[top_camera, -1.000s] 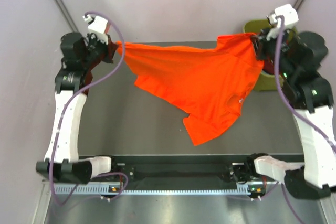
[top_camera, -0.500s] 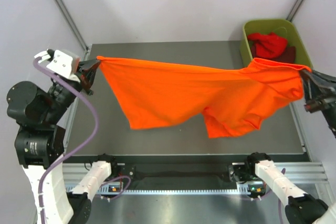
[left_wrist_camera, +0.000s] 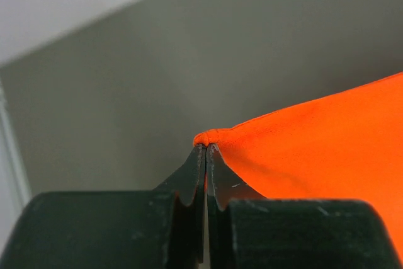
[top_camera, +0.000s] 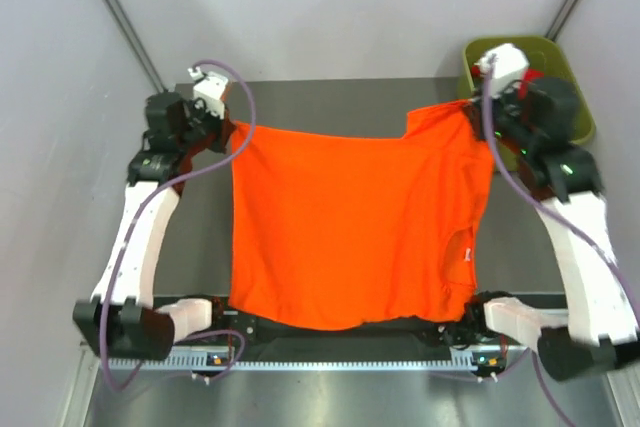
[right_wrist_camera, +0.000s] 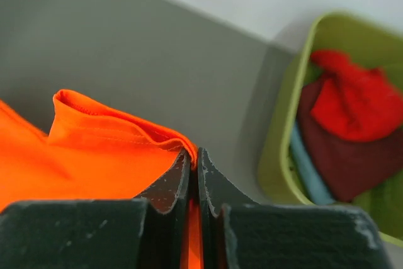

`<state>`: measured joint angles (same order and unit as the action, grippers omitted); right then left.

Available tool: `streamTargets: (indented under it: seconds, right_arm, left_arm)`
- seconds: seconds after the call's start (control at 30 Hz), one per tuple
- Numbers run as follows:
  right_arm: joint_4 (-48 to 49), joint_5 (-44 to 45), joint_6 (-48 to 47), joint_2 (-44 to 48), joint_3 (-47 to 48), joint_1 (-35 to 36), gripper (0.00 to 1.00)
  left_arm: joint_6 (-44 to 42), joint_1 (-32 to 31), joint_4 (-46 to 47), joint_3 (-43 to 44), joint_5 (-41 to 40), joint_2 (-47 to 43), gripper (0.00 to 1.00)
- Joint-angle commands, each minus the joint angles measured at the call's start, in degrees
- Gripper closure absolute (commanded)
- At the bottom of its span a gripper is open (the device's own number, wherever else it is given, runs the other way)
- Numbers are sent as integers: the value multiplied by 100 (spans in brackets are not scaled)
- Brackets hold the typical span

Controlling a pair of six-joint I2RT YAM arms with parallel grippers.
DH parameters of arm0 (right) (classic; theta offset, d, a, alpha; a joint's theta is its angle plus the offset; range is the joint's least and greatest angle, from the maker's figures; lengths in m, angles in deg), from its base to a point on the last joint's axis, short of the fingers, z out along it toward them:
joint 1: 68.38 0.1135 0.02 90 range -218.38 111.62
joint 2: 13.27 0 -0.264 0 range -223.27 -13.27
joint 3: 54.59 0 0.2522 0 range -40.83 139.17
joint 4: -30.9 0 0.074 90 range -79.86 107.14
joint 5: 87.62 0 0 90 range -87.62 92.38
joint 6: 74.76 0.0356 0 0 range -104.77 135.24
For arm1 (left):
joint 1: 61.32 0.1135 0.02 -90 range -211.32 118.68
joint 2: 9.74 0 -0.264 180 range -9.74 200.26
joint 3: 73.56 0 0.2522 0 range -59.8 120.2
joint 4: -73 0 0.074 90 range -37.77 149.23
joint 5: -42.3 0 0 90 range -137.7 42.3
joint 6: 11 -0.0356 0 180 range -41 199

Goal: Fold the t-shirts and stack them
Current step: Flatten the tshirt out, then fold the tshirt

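Observation:
The bright orange t-shirt (top_camera: 350, 227) is held spread out in the air over the grey table, its near hem reaching the arm bases. My left gripper (top_camera: 226, 125) is shut on its far left corner, with the cloth pinched between the fingertips in the left wrist view (left_wrist_camera: 206, 146). My right gripper (top_camera: 478, 107) is shut on the far right corner, seen in the right wrist view (right_wrist_camera: 194, 154) as a folded orange hem (right_wrist_camera: 113, 124). A red t-shirt (right_wrist_camera: 352, 102) and a dark maroon one (right_wrist_camera: 352, 162) lie in the tub.
The olive-green tub (top_camera: 575, 97) stands at the far right corner of the table, close beside my right gripper; its rim shows in the right wrist view (right_wrist_camera: 283, 149). Grey tabletop (top_camera: 330, 102) shows beyond the shirt. White walls close in on both sides.
Both arms have swung back in over the far edge of the table. The orange shirt, held stretched in the air before, is still held in the air, now spread out toward the near edge.

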<state>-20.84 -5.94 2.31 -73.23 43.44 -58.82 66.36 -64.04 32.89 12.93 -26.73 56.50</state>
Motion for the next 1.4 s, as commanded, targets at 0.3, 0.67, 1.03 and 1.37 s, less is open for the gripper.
streamTargets:
  seconds: [0.3, 0.67, 1.03, 1.37]
  right_arm:
    - [1785, 119, -587, -4425, 1731, 72, 100]
    - [2391, 1227, -808, -6079, 3517, 301, 100]
    - [2612, 1262, -1054, -6624, 3966, 476, 100]
    - [2347, 1200, -1159, -6651, 2956, 476, 100]
  left_arm:
    - [-397, 26, 2116, 232, -234, 3332, 100]
    - [-37, 52, 3083, 1718, -1095, 4889, 100]
    - [-457, 35, 3303, 2359, -1701, 5179, 100]
    - [-774, 149, 3154, 3097, -1729, 5918, 100]
